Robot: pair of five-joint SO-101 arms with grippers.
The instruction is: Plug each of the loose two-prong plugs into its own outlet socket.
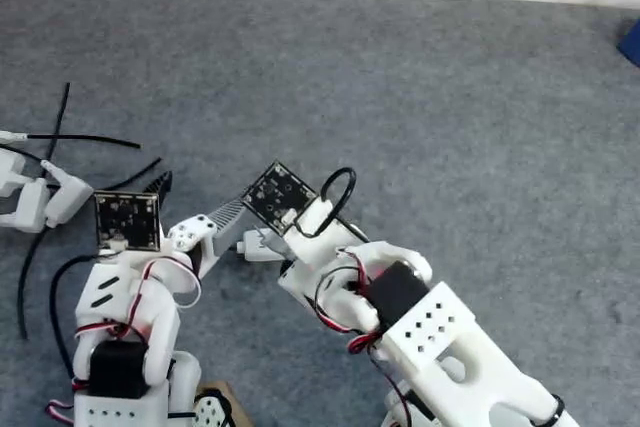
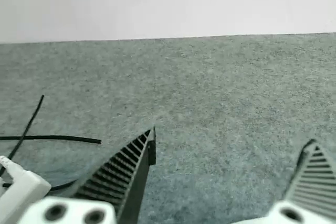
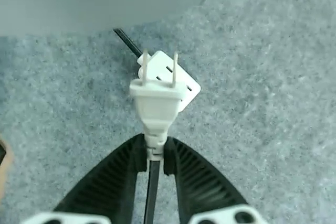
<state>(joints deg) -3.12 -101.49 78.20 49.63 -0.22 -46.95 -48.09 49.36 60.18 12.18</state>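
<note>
White two-prong plug clamped in your right gripper.
Your right fingers are closed on the plug's neck, where the cord leaves it. The prongs point away from the gripper, just over a white outlet socket lying on the grey carpet; you cannot tell whether they touch it. Your left gripper stands wide apart above the carpet, close beside the right one.

From the high camera we look down on the table; the arms enter at 6 o'clock. The left wrist camera looks low across it past the left gripper; the right, steeply down over the right gripper.
</note>
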